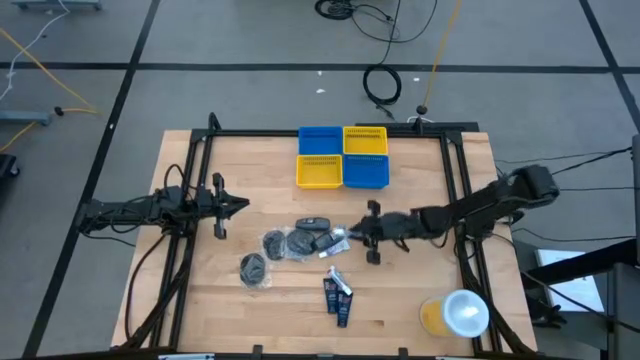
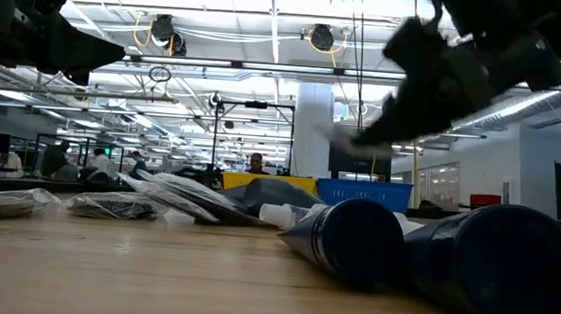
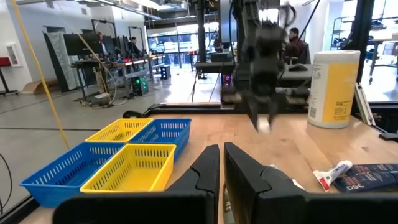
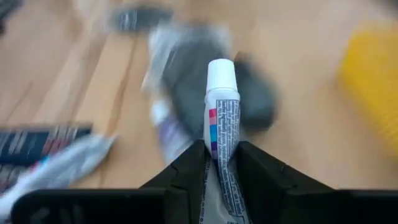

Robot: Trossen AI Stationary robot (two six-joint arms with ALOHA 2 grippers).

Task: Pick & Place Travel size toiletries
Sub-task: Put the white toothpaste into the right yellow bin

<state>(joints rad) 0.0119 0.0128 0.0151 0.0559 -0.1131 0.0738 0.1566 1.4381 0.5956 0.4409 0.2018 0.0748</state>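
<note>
My right gripper (image 1: 352,236) hovers over the pile of toiletries in mid-table and is shut on a white mini tube (image 4: 221,106). Under it lie dark grey wrapped discs (image 1: 288,242) and a dark oval piece (image 1: 313,223). One disc (image 1: 254,268) lies apart toward the near left. Two dark blue tubes (image 1: 339,296) lie flat toward the near edge, and they fill the foreground of the low view (image 2: 434,251). My left gripper (image 1: 238,207) waits shut above the table's left part, touching nothing. My right gripper holds the white mini tube by its printed body below the cap (image 4: 222,134), pinched between the two fingers. The fingers slant down from the table's right and lie along the tube. Its white cap (image 4: 221,73) sticks out past the fingertips. The tube is lifted clear of the pile.
Blue and yellow square bins (image 1: 343,157) sit in a block of several at the far middle of the table. A big white and yellow wipes canister with a white lid (image 1: 456,313) stands at the near right corner. Bare wood lies between the pile and the bins.
</note>
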